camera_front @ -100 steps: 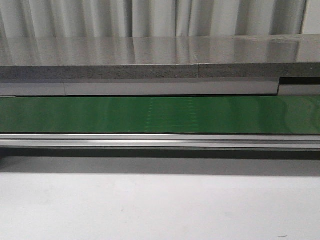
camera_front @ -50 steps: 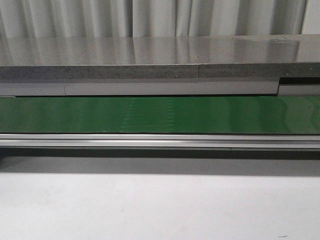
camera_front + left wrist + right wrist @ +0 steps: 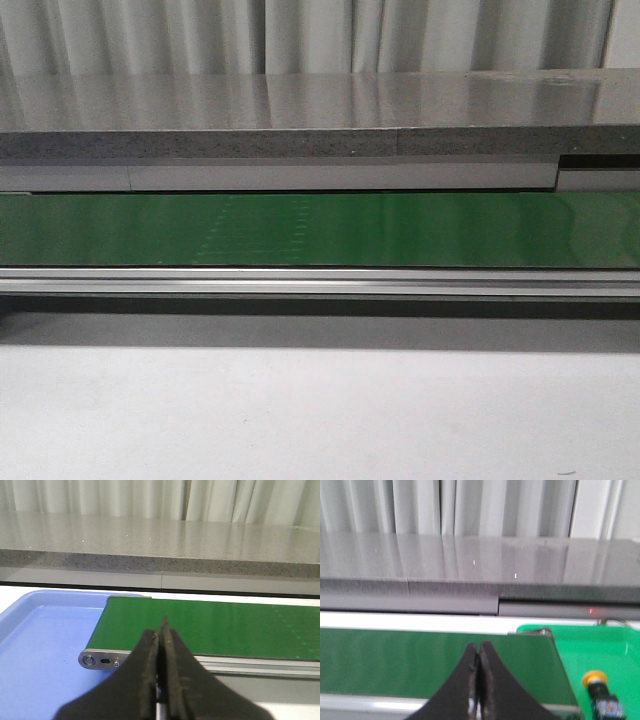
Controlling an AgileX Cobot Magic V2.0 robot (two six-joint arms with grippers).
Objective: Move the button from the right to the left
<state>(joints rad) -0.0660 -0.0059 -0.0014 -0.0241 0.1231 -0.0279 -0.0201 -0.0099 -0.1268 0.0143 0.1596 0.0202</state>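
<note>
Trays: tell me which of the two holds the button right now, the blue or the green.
The green tray beside the belt's end in the right wrist view holds the button, yellow cap on a dark body. The blue tray in the left wrist view shows nothing in it.

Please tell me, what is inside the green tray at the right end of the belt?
In the right wrist view, the green tray holds the button, its yellow cap above a black body. The picture's edge cuts off the tray's right and near parts, so anything else there cannot be seen.

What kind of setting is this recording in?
Probably a lab mock-up of a factory sorting line: a green conveyor belt runs between a blue tray and a green tray holding a yellow-capped button.
</note>
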